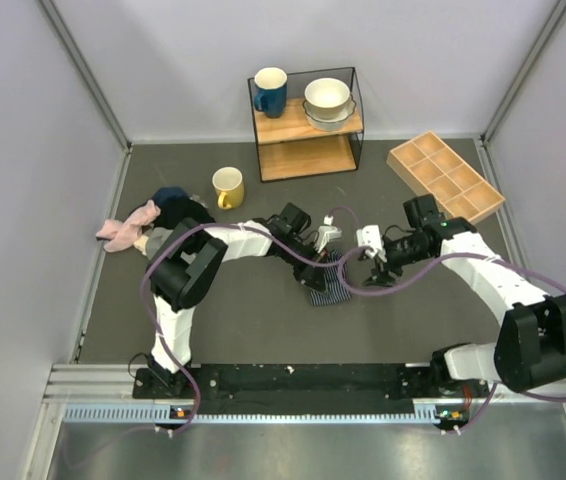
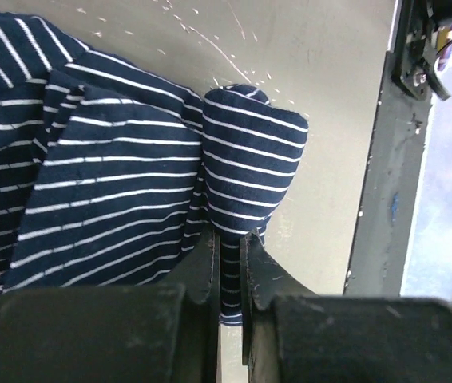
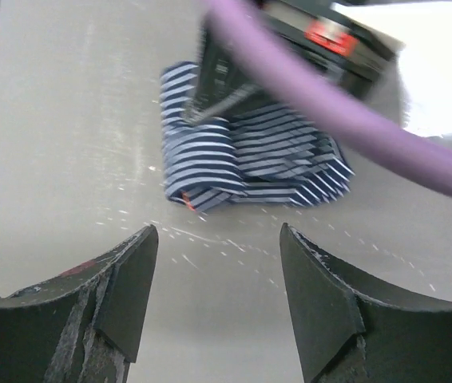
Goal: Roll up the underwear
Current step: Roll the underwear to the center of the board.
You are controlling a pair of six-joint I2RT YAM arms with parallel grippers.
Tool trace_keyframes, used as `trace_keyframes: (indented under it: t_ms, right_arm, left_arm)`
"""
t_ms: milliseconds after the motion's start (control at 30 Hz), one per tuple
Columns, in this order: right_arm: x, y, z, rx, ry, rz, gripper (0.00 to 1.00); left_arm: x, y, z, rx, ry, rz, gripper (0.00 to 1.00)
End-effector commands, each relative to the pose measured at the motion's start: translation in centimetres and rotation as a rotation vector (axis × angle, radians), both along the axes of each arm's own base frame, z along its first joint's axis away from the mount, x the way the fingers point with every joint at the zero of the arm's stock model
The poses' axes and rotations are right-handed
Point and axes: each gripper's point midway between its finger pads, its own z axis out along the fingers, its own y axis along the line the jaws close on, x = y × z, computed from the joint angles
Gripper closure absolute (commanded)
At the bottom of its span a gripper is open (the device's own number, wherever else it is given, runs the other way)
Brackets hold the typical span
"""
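The underwear (image 1: 328, 280), navy with thin white stripes, lies bunched and partly folded on the grey table in the middle. In the left wrist view the striped cloth (image 2: 130, 159) fills the left half, and my left gripper (image 2: 228, 247) is shut on a fold of it. In the right wrist view the underwear (image 3: 242, 159) lies ahead as a folded bundle with a small red tag at its near left corner. My right gripper (image 3: 218, 255) is open and empty, a short way from the bundle. From above, the right gripper (image 1: 375, 262) sits just right of the cloth.
A pile of pink, grey and dark cloths (image 1: 153, 218) lies at the far left. A yellow mug (image 1: 228, 187) stands behind. A shelf (image 1: 308, 130) holds a blue mug and bowls. A wooden divided tray (image 1: 445, 176) is at the back right.
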Motion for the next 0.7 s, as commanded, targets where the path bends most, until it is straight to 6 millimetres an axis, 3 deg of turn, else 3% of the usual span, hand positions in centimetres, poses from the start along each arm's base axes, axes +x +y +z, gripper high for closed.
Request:
trace_keyframes:
  t_ms: [0,33,200,433,667]
  right_arm:
    - [-3.3,2.6,-0.3,0.046,-0.090,0.205,0.35]
    - [-4.1,3.5,-0.9,0.013,-0.116,0.257,0.35]
    - [-3.3,5.6,-4.0,-0.119,-0.232,0.290,0.34]
    - [-1.2,5.5,-7.8,-0.285,-0.279,0.256,0.34]
    - [-0.9,4.4,-11.0,-0.389,-0.221,0.236,0.48]
  left_arm:
    - [0.1,2.8,-4.4,0.204,0.122,0.089,0.98]
    - [0.4,2.4,-4.1,0.193,0.132,0.090,0.97]
    - [1.1,2.2,-4.4,0.213,0.194,0.128,0.90]
    - [2.0,2.0,-3.7,0.202,0.192,0.171,0.76]
    - [4.3,1.1,0.8,0.038,0.114,0.248,0.60]
